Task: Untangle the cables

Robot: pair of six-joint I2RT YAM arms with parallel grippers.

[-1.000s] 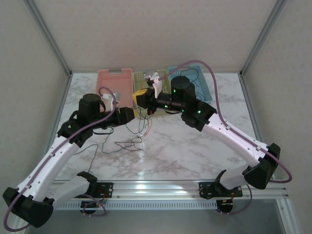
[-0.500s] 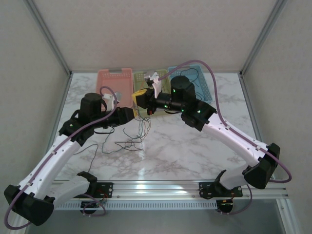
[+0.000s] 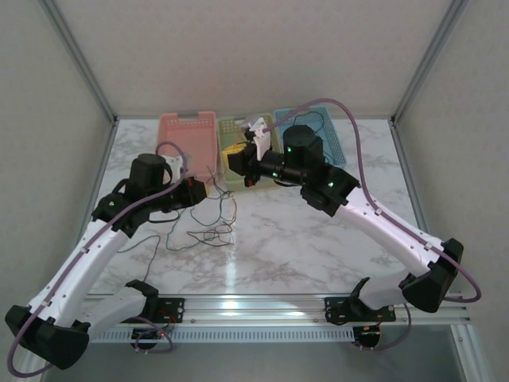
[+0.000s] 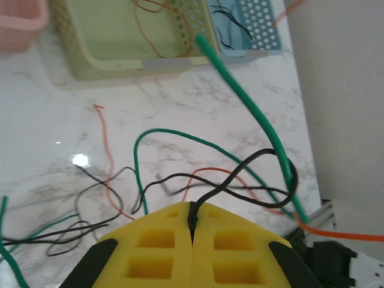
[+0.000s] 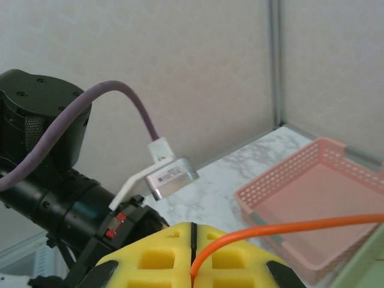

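Pinching a black cable (image 4: 269, 152) is the left gripper (image 4: 192, 209); the right gripper (image 5: 193, 228) is nipping an orange cable (image 5: 300, 225); silver label (image 5: 171, 176) unreadable.

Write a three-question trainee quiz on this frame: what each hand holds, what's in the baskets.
1. True or false: the left hand is open and holds nothing.
2. Which colour of cable does the right hand pinch? A black, B orange, C green.
3. Fill in: short black strands lie in the ___ basket.
Key: 1 false, it is shut on the black cable. 2 B, the orange cable. 3 blue, the blue basket.
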